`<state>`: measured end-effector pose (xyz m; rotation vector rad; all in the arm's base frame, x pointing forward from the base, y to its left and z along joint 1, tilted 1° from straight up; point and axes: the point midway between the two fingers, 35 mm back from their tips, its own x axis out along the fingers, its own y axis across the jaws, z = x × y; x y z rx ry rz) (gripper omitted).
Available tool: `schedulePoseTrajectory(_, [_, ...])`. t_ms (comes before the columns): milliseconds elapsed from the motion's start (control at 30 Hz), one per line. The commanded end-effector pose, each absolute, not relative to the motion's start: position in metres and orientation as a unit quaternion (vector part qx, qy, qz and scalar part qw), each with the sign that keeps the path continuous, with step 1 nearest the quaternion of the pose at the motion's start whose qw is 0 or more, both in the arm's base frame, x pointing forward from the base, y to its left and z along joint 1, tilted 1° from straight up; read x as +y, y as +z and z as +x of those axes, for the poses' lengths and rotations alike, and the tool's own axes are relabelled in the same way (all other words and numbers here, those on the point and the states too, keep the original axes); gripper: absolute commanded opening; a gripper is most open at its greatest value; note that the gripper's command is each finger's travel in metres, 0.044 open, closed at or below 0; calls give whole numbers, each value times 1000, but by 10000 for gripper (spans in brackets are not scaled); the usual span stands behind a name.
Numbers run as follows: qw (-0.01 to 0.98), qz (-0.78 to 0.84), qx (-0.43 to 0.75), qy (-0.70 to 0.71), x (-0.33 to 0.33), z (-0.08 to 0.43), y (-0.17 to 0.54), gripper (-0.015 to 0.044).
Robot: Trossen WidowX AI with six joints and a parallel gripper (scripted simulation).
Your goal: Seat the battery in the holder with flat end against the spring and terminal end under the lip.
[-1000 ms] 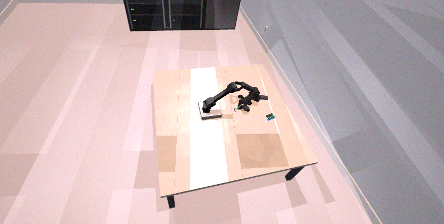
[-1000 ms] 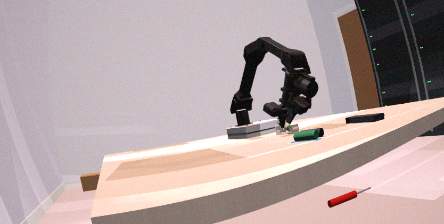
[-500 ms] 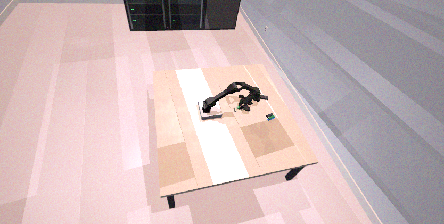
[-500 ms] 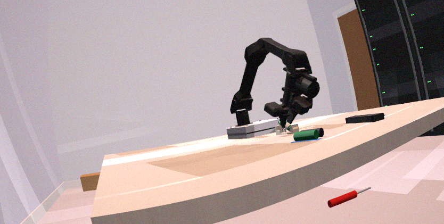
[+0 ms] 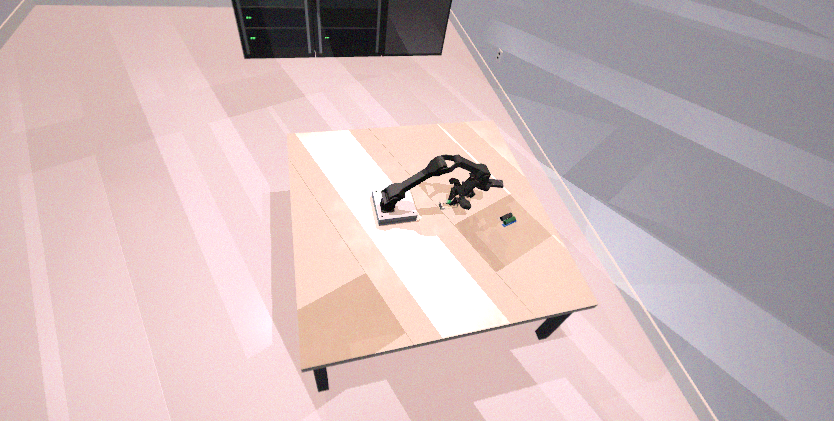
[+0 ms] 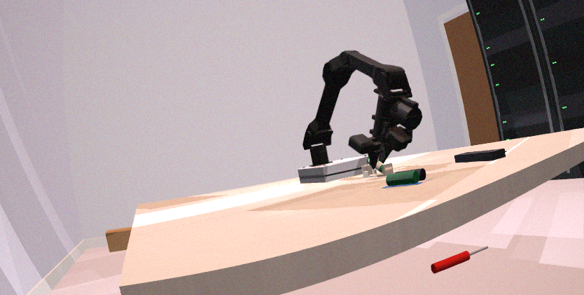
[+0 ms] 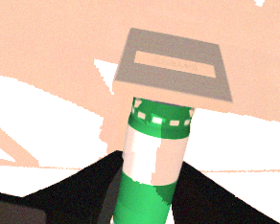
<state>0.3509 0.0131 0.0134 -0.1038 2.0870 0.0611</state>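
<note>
The battery (image 7: 151,173) is green with a broad white band round its middle, a ring of white dashes near its far end and a thin white ring near the other. The holder (image 7: 175,68) is flat grey with a paler tan slot. The end effector (image 6: 379,162) and arm (image 6: 359,88) are black, on a light grey base (image 6: 326,169). The counter (image 6: 286,218) is pale tan with a white stripe and darker tan patches. A dark green cylinder (image 6: 402,178) lies on a blue patch. The screwdriver (image 6: 455,260) has a red handle and grey shaft. A black slab (image 6: 480,155) lies further off.
</note>
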Motion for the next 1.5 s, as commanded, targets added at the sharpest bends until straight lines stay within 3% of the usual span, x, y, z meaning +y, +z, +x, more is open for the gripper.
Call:
schedulePoseTrajectory(0, [516, -40, 856, 25, 14, 357, 13, 75])
schedulePoseTrajectory(1467, [593, -37, 804, 30, 13, 353, 7, 75])
